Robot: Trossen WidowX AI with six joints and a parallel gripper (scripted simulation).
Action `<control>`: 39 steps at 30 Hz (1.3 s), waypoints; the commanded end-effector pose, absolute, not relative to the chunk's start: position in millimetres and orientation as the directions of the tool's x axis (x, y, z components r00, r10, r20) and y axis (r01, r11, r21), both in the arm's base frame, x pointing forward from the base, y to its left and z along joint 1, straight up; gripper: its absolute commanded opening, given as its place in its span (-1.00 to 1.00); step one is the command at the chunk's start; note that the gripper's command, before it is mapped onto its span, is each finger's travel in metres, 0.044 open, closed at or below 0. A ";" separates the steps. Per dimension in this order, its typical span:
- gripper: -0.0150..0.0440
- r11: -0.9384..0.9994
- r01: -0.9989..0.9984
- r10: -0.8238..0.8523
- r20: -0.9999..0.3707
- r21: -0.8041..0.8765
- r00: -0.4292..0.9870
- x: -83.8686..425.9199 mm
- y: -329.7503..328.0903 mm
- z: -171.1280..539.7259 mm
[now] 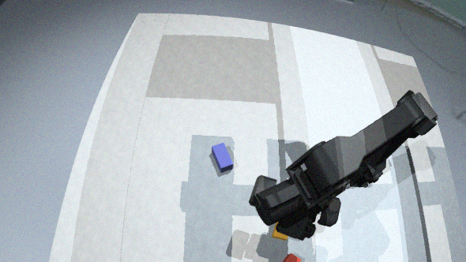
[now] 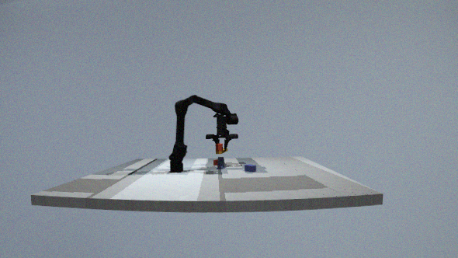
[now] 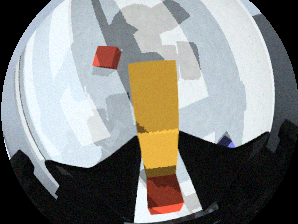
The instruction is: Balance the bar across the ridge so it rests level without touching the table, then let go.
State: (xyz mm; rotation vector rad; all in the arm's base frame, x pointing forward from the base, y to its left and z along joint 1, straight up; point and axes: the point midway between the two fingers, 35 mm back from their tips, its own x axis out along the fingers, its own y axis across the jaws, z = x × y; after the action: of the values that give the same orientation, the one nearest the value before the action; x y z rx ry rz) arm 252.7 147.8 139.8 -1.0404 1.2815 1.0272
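My gripper [image 2: 221, 146] [image 3: 157, 137] is shut on the yellow-orange bar [image 1: 279, 233] [image 3: 154, 95] and holds it in the air. A red block [image 2: 219, 148] [image 3: 165, 194] is at the bar's end nearest the bottom of the wrist view. In the exterior view the bar is seen nearly end-on above the small upright blue ridge [image 2: 220, 162], with a gap between them. The ridge is hidden by the arm in the top view and mostly or fully hidden behind the bar in the wrist view. The bar's exact tilt cannot be told.
A blue block [image 1: 222, 157] [image 2: 250, 168] [image 3: 226, 142] lies on the table [image 1: 118, 130] [image 2: 272, 194], to one side of the ridge. A separate red block [image 1: 292, 258] [image 2: 215, 162] [image 3: 106, 57] stands on the table near the ridge.
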 end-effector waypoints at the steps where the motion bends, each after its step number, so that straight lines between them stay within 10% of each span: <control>1: -0.49 0.231 -0.973 0.012 -1.000 -0.017 0.020 251.7 147.4 132.4; 39: -0.49 0.232 -0.973 0.012 -1.000 -0.017 0.020 252.2 146.4 121.4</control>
State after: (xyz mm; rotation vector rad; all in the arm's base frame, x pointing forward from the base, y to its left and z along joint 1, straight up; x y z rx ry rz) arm 252.4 145.9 121.9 -1.0366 1.2885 1.0247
